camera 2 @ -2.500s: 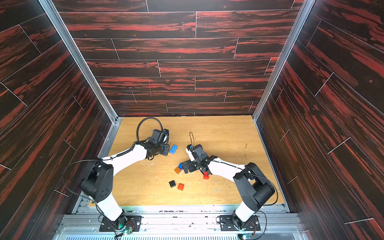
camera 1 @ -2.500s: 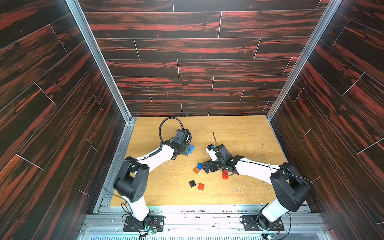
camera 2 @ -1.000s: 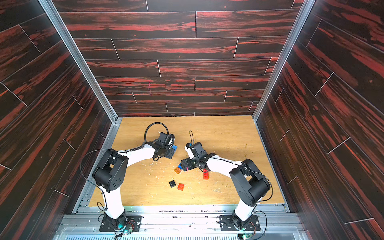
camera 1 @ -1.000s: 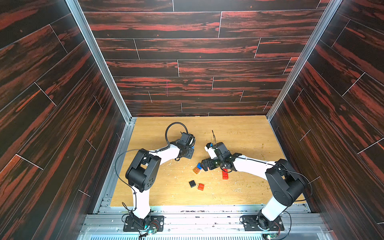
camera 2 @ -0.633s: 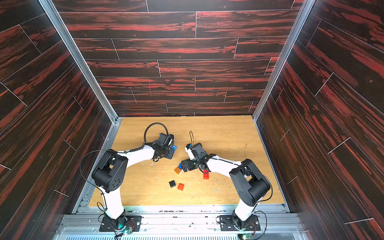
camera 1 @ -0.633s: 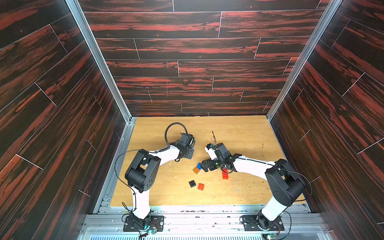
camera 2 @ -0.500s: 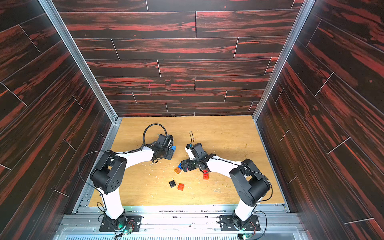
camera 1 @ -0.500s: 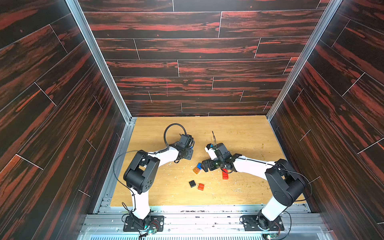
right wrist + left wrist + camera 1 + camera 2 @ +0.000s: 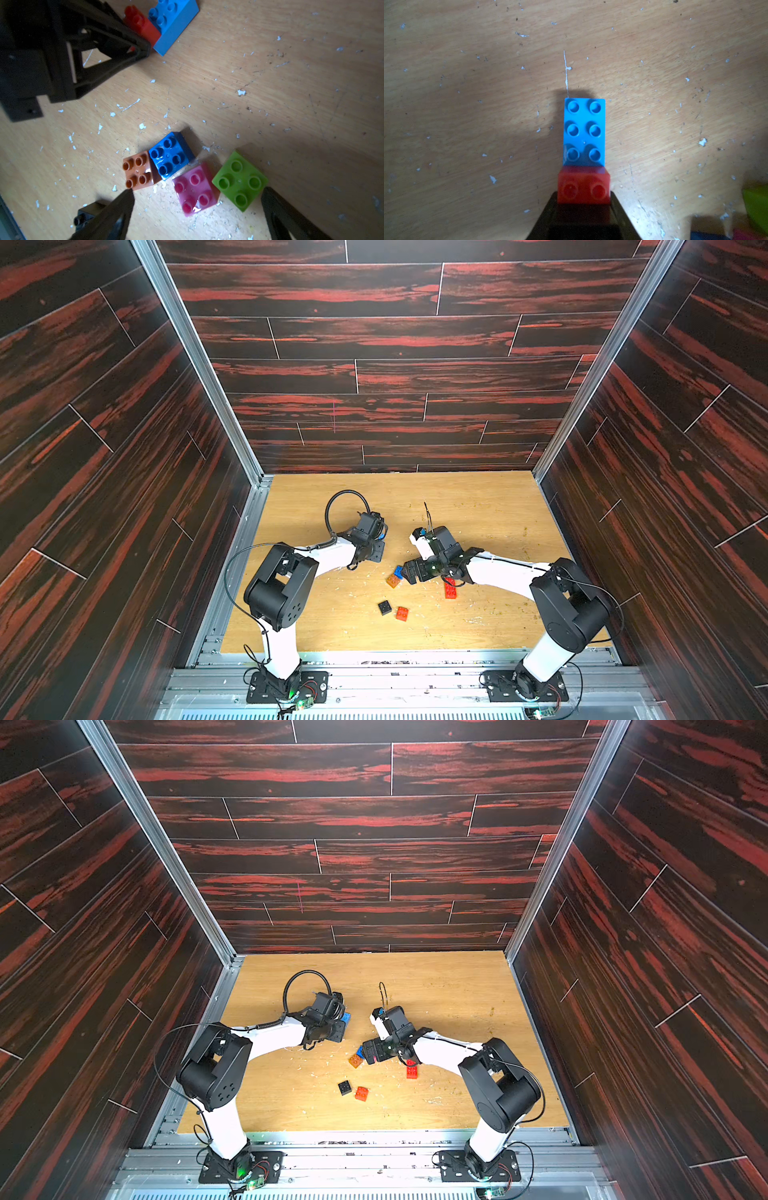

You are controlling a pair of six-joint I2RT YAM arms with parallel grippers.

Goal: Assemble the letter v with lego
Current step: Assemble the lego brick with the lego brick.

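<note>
The left arm is reaching forward and inward from its base, elbow bent, with the left gripper [image 9: 583, 196] lying low over the table and clenching a red brick [image 9: 583, 190]. That brick is sitting at the end of a long light-blue brick [image 9: 584, 131], which is resting studs-up on the wood. Toward the middle, an orange brick [image 9: 138, 170], blue brick [image 9: 170, 155], pink brick [image 9: 195, 189] and green brick [image 9: 239, 180] are lying clustered, edges touching, and the right gripper [image 9: 197, 192] is hovering over them with its jaws spread wide, grasping nothing. The right arm is stretching inward, forearm low. Nearer the bases, a black brick [image 9: 385, 607], a small red brick [image 9: 402, 613] and a long red brick [image 9: 450, 588] are lying loose. The table [image 9: 478, 506] is pale wood speckled with white flecks [image 9: 241, 92]; dark red-streaked plank walls [image 9: 395, 335] are enclosing it.
</note>
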